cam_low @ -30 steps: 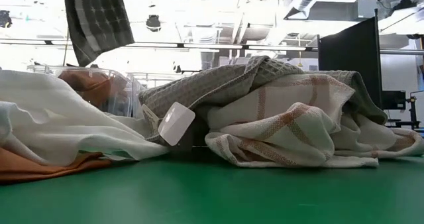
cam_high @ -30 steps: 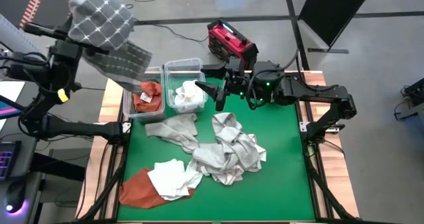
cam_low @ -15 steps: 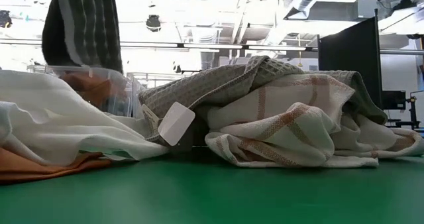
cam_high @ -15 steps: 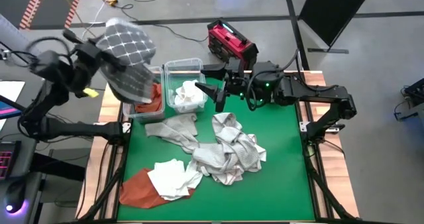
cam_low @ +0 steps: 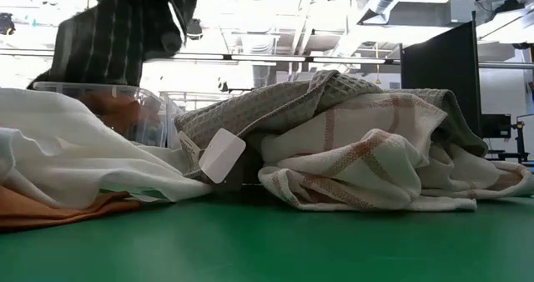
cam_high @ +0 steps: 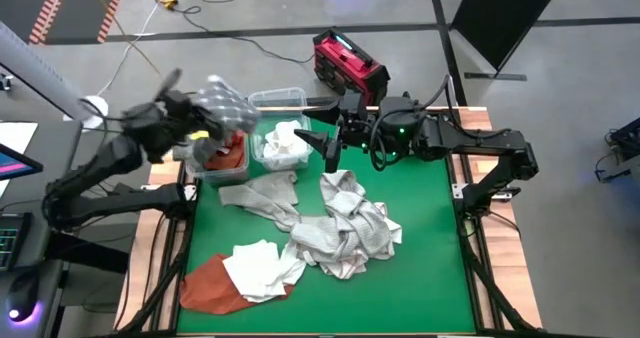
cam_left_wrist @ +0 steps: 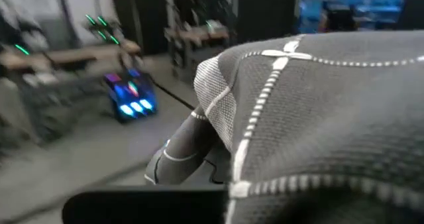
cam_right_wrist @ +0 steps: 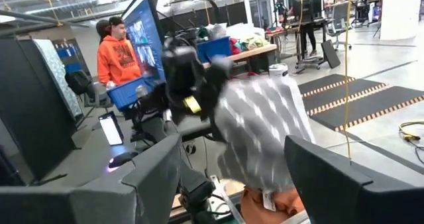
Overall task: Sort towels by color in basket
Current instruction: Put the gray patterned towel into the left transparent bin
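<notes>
My left gripper (cam_high: 205, 126) hangs over the left clear bin (cam_high: 205, 170), in plain view, with a dark grey towel with light checks (cam_high: 225, 103) hanging from its fingers. The towel also fills much of the left wrist view (cam_left_wrist: 318, 118) and hangs over a rust-orange towel (cam_right_wrist: 271, 201) lying in that bin. A white towel (cam_high: 283, 143) lies in the right clear bin (cam_high: 278, 100). My right gripper (cam_high: 322, 146) is open and level beside that bin, touching nothing. Light grey (cam_high: 345, 228), white (cam_high: 262, 266) and rust (cam_high: 205, 286) towels lie heaped on the green table. My left gripper holds the dark grey checked towel, which hangs from the gripper and hides the place of contact. The towel is bunched and lifted clear of the table; its lower end (cam_low: 92, 73) hangs slack at the left bin's rim.
A red device (cam_high: 348, 63) sits on the floor beyond the table's far edge. A person in an orange hoodie (cam_right_wrist: 119, 55) sits at a screen beyond the table's left side. Bare green mat (cam_high: 430, 238) shows to the right of the heap.
My left arm has swung down from high above the table's left side toward the left bin, carrying the dark grey checked towel. The towel, which hung spread out before, is now bunched at the gripper and lowered to the bin's rim.
</notes>
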Controlling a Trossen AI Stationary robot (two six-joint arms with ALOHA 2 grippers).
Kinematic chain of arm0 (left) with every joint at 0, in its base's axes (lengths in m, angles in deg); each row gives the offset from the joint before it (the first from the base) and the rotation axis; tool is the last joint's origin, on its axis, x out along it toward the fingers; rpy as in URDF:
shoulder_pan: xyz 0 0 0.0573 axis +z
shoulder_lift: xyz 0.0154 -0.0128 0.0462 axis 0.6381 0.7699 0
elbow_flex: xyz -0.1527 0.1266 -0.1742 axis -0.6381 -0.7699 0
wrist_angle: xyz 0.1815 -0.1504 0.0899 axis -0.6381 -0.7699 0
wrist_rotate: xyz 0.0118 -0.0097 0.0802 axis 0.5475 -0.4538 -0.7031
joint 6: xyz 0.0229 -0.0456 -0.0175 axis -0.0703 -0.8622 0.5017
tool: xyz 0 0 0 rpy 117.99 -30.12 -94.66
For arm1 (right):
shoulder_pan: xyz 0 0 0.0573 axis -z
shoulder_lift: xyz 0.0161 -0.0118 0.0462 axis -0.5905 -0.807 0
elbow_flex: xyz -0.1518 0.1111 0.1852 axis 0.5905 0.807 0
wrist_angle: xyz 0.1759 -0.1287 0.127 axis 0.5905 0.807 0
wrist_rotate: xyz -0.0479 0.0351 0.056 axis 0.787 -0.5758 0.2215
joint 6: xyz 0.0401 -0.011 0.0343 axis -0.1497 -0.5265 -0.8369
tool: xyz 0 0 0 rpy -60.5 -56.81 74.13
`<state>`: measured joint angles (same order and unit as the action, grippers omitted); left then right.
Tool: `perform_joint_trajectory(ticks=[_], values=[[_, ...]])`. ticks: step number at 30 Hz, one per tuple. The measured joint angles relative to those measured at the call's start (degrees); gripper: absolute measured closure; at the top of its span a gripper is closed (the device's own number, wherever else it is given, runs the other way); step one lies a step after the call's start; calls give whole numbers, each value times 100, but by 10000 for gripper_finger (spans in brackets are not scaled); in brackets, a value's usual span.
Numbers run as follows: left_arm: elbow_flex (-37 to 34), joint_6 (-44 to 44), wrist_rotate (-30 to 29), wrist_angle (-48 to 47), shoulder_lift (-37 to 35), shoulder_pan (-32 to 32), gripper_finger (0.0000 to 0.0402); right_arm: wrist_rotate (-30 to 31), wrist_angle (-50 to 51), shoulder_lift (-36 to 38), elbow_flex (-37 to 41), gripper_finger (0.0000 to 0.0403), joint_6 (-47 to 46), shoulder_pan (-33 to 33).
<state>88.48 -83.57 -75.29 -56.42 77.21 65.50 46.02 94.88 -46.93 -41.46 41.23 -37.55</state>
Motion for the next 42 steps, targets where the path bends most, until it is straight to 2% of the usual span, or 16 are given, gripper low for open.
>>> perform_joint_trajectory(ticks=[6,8,14,18,23,31,37,42], values=[[-739,-950,1328,571,209,599,401,-2,23,0,0,108,-119,-128],[-984,-1391,2013,945,293,865,401,-4,63,0,0,108,-139,-182],[-1698,-2903,4652,3320,625,1609,401,67,235,-1,0,108,-151,-283],[-1796,-3862,5637,4973,1054,2074,401,130,255,-1,0,108,-151,-276],[-1725,-5043,6205,6945,1798,2524,401,136,260,-2,0,108,-151,-199],[-1180,-6745,6539,9275,3189,2470,401,153,260,-2,0,108,-148,-105],[-503,-7635,7178,9717,3870,2437,401,153,285,-2,0,108,-138,-75],[-407,-7882,7386,9718,3935,2503,401,153,342,-2,0,108,-131,-29]])
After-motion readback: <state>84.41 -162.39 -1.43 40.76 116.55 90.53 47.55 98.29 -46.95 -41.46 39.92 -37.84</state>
